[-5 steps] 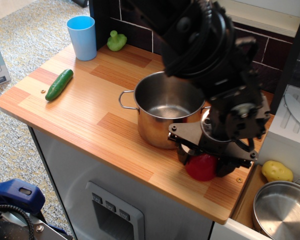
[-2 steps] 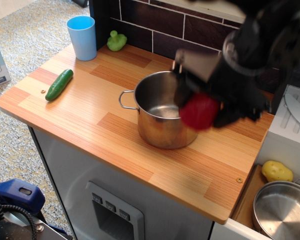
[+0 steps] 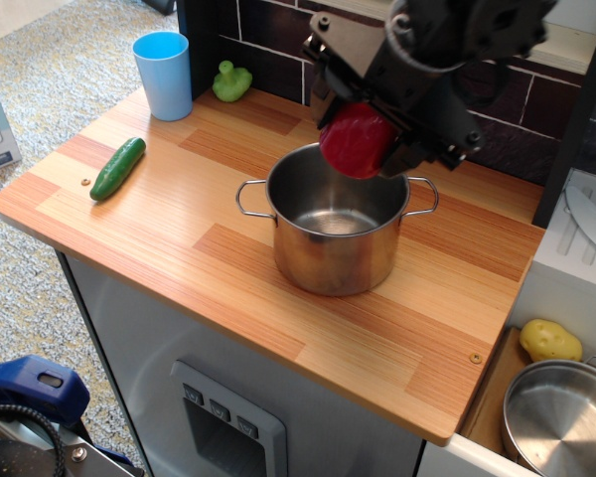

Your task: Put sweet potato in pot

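The step in hand looks like the release: the sweet potato (image 3: 357,140) hangs in the air over the pot (image 3: 336,232), above the far part of its open mouth. To do it well, the load should come a little nearer the middle of the opening and lower toward the rim before the fingers (image 3: 330,91) let go, so the glossy lump drops straight onto the steel bottom and does not clip the back wall or a wire handle (a rounded toy like this would likely bounce or roll off across the bench (image 3: 179,219) if it caught the edge).

The fingers are pinching the sweet potato from above, and the dark gripper (image 3: 363,124) body hides most of the contact. The red lump sticks out below and toward the camera from between them, its lower half bare. It touches nothing else and sits clear of the pot's rim.
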Tool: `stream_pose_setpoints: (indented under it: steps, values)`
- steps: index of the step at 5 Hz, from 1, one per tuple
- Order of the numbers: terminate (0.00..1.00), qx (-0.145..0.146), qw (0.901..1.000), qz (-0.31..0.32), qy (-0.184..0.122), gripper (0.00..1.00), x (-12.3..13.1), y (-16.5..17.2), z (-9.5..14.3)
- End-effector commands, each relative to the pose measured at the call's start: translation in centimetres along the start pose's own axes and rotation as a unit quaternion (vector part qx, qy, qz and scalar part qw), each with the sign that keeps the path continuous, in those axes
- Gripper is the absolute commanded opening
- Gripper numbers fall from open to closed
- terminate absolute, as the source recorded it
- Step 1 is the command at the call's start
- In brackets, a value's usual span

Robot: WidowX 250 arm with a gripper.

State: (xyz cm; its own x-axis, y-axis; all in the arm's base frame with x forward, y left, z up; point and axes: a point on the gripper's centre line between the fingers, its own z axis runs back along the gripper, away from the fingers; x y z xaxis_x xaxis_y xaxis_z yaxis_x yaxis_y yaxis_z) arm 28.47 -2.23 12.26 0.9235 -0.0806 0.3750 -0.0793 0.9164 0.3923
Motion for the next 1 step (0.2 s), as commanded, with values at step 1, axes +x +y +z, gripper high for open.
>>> stream_pose_setpoints:
  steps: [1]
  values:
    - [1.00,-0.020,0.9990,0.006,-0.039,1.00,0.20,1.85,-0.76]
